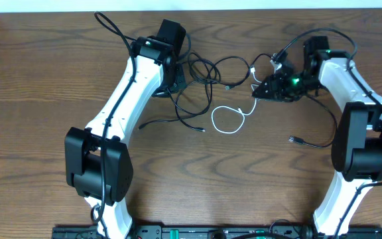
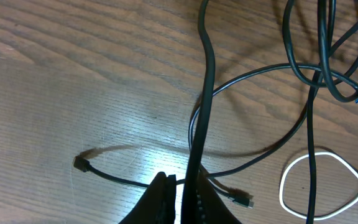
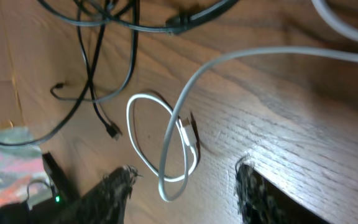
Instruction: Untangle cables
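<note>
Several thin black cables (image 1: pixel 201 70) lie tangled on the table between the arms. They also show in the left wrist view (image 2: pixel 316 74). A white cable (image 1: pixel 227 121) forms a loop just right of them, and its other end runs up toward the right arm. My left gripper (image 1: pixel 176 81) sits at the tangle's left edge. Its jaws (image 2: pixel 184 198) are shut on one black cable (image 2: pixel 205 93) that rises from between the fingers. My right gripper (image 1: pixel 268 91) is right of the white loop. Its jaws (image 3: pixel 182 186) are half open, with a strand of the white cable (image 3: pixel 166 155) hanging between them, untouched.
A black cable (image 1: pixel 310 143) with a plug end lies near the right gripper. A loose plug end (image 2: pixel 81 164) lies left of my left jaws. The table is brown wood. The arms' own thick black wires run along both arms.
</note>
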{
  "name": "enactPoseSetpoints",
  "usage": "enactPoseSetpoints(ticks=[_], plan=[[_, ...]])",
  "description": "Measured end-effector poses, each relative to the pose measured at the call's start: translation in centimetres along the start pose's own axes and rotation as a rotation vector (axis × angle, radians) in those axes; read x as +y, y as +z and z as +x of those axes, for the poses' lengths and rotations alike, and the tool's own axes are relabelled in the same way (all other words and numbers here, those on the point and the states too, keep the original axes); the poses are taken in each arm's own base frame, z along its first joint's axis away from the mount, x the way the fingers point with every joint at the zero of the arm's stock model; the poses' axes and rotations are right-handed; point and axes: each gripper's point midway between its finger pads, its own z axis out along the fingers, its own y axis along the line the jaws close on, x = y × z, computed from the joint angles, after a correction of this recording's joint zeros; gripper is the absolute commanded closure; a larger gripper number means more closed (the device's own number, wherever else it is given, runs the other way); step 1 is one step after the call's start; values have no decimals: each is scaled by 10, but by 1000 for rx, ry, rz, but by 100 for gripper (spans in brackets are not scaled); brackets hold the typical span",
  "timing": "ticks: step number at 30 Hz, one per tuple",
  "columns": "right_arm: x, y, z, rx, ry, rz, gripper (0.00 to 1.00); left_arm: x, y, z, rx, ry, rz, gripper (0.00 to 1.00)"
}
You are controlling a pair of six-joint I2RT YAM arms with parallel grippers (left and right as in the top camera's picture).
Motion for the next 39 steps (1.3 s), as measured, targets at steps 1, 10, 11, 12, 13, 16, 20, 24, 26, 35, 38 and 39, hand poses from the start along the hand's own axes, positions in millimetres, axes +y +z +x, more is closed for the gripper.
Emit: enactPoseSetpoints(ticks=[1, 10, 11, 12, 13, 16, 20, 24, 26, 35, 38, 39], plan=[[0, 3, 0, -2, 0, -2, 53, 0, 0, 0, 0, 0, 0, 87], [5, 25, -9, -54, 23, -18, 90, 0, 0, 0, 0, 0, 0, 87], [6, 26, -10, -55, 26, -20, 99, 0, 0, 0, 0, 0, 0, 87], [7, 27, -11, -58, 30, -21, 99, 0, 0, 0, 0, 0, 0, 87], [9, 28, -12, -60, 34, -23, 99, 0, 0, 0, 0, 0, 0, 87], [12, 30, -13, -61, 41, -27, 99, 0, 0, 0, 0, 0, 0, 87], [14, 31, -12, -58, 63, -32, 99, 0, 0, 0, 0, 0, 0, 83], [31, 13, -15, -97, 32, -38, 99, 0, 0, 0, 0, 2, -1, 75], [51, -6, -21, -144, -8, -47, 99, 0, 0, 0, 0, 2, -1, 74], [193, -157, -32, -507, -262, -128, 99, 0, 0, 0, -1, 1, -3, 67], [230, -194, -29, -589, -311, -156, 99, 0, 0, 0, -1, 1, -3, 67], [239, -204, -29, -609, -321, -165, 99, 0, 0, 0, -1, 1, -3, 67]])
